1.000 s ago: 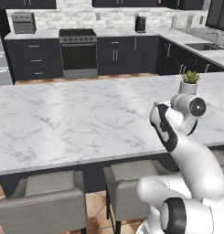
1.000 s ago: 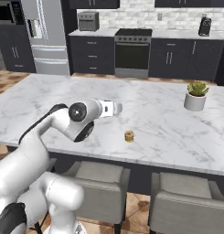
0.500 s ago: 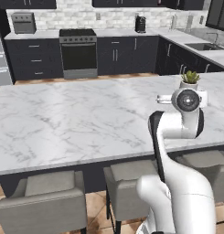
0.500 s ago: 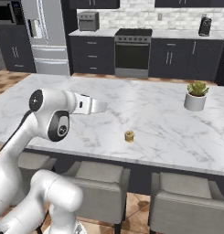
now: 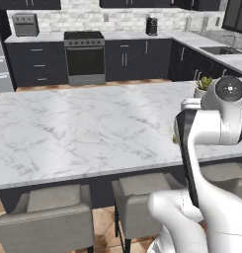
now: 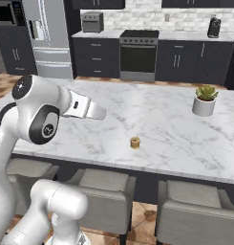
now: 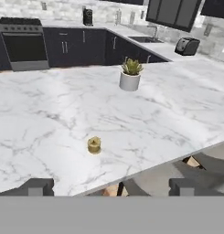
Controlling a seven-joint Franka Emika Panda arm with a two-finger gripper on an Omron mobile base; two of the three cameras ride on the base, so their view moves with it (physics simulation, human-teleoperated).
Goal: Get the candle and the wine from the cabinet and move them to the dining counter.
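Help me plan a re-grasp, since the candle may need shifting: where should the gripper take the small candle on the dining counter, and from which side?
Probably from straight above, the fingers closing across its round sides. The candle is short, squat and upright on the dining counter, with bare marble all around it, so a side approach would leave little to grip.

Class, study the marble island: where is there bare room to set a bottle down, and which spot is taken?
The dining counter is mostly bare: the wide stretch left of the candle towards the stove side is free, as is the strip between the candle and the potted plant. The only taken spots are those two small items themselves.
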